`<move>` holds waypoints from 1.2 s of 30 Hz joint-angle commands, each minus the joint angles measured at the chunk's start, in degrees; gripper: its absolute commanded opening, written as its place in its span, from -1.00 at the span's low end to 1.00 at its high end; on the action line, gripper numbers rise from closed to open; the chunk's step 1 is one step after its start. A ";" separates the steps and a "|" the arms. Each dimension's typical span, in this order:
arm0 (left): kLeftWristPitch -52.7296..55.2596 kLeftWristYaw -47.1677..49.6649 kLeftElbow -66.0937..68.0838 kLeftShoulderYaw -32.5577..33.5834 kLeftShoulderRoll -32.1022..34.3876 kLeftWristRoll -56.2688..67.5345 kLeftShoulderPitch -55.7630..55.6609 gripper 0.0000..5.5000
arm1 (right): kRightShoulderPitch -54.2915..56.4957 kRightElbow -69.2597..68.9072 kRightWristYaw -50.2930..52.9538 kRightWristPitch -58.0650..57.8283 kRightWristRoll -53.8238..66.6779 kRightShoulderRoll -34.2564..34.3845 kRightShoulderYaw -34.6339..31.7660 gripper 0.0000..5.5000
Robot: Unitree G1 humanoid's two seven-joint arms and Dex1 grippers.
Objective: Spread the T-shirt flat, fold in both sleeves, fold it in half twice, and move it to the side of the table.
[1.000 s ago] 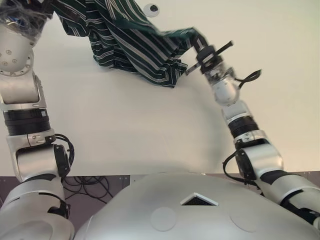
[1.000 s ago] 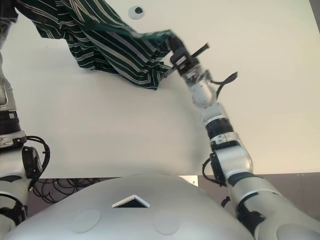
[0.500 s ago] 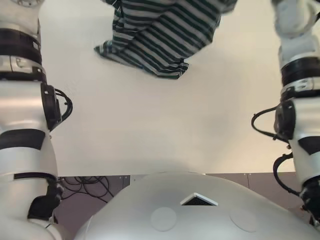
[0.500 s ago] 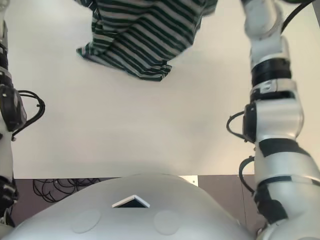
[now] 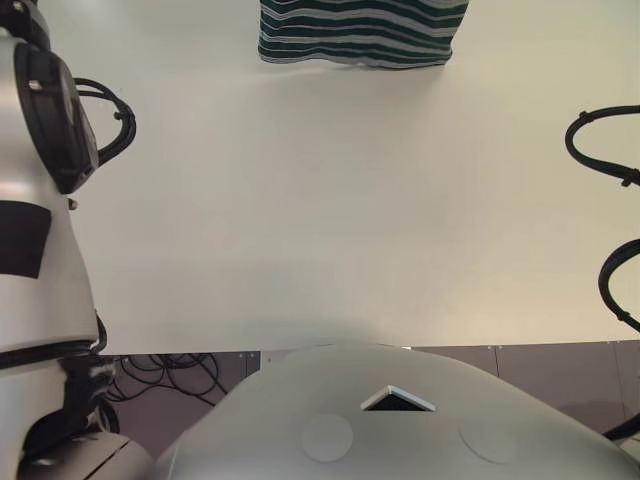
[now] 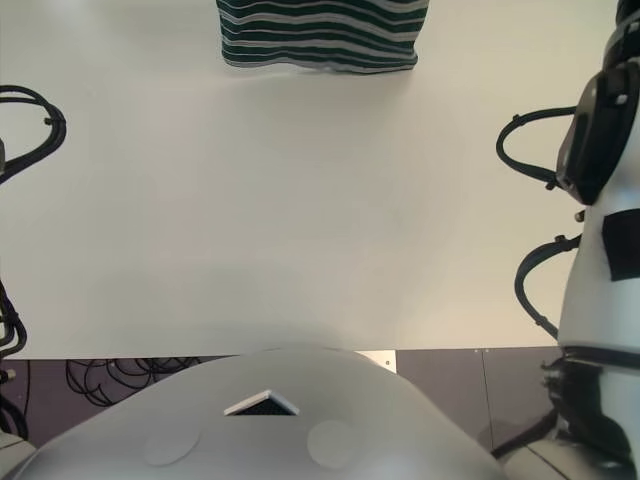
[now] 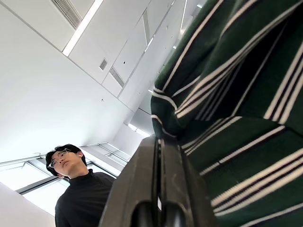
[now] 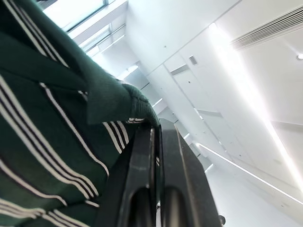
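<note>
The T-shirt (image 5: 360, 35) is dark green with thin white stripes. It hangs over the far part of the white table (image 5: 330, 220), and its lower hem is straight and level in the eye views. In the left wrist view my left gripper (image 7: 159, 142) is shut on a fold of the striped cloth (image 7: 236, 94), held up toward the ceiling. My right gripper (image 8: 155, 130) is shut on another edge of the T-shirt (image 8: 42, 118), also raised high. Both arms stand upright at the sides of the eye views.
The table's front edge (image 5: 400, 346) runs just ahead of my body. Loose black cables (image 5: 170, 375) lie on the floor below it at the left. Bare tabletop stretches between the hanging hem and the front edge.
Both arms have risen, lifting higher the T-shirt that already hung from both grippers. It now hangs spread between them, and the grippers have gone up past the top of the eye views.
</note>
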State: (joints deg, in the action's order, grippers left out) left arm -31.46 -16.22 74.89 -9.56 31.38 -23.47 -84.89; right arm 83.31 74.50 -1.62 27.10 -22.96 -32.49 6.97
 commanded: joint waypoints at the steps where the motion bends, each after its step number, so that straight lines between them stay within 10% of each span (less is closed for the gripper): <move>1: 0.21 0.43 0.37 0.72 1.19 0.51 -2.04 -1.00 | 3.26 0.54 0.26 -0.28 -0.40 -1.26 0.28 -1.00; 10: -5.76 -9.02 -0.93 2.44 2.57 4.31 2.80 -1.00 | -1.40 -2.48 -9.79 9.49 3.13 -2.65 -1.10 -1.00; 21: 9.36 -71.67 -19.72 19.79 7.08 43.56 21.96 -1.00 | -24.78 -33.05 -57.79 1.70 43.49 -2.35 -12.20 -1.00; 27: 27.15 -76.27 -54.65 11.66 13.91 55.73 45.62 -1.00 | -45.89 -61.17 -70.85 -20.39 54.80 -8.27 -10.18 -1.00; 36: 20.28 -76.08 -71.26 -8.75 25.63 39.09 74.95 -1.00 | -78.24 -83.79 -79.91 -23.55 43.94 -16.56 2.94 -1.00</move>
State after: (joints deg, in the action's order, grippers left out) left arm -9.59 -92.30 3.59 -16.19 56.20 18.84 -13.05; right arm 10.22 -6.07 -80.08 4.34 22.37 -46.48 7.42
